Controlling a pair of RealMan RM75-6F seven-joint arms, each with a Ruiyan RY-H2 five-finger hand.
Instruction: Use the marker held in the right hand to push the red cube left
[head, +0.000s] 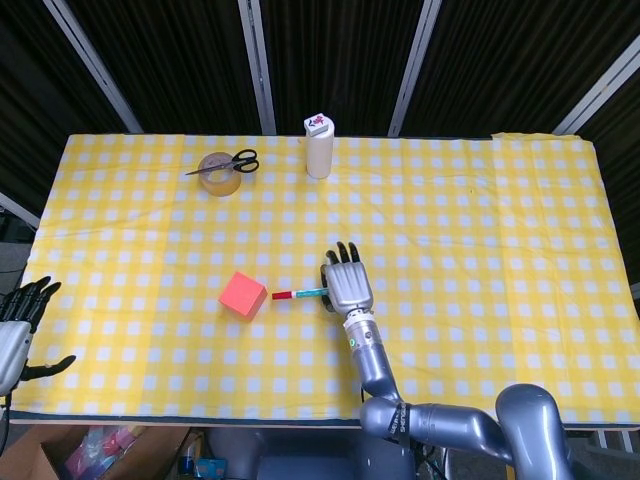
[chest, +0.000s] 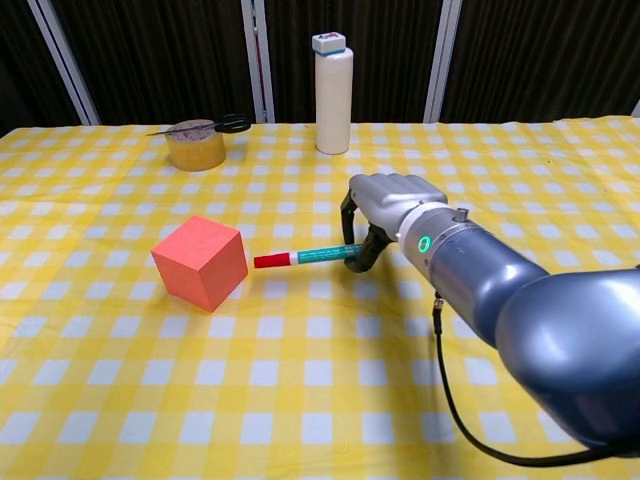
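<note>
The red cube (head: 243, 295) (chest: 200, 263) sits turned at an angle on the yellow checked cloth, left of centre. My right hand (head: 347, 285) (chest: 388, 203) holds a teal marker with a red cap (head: 298, 294) (chest: 303, 258), lying level and pointing left. A small gap separates the red cap from the cube's right face. My left hand (head: 17, 320) hangs off the table's left front corner with its fingers spread and nothing in it; only the head view shows it.
A tape roll (head: 218, 174) (chest: 195, 145) with black scissors (head: 237, 160) (chest: 222, 123) across it lies at the back left. A white bottle (head: 319, 146) (chest: 333, 92) stands at the back centre. The table's front edge (head: 200, 421) runs well below the cube.
</note>
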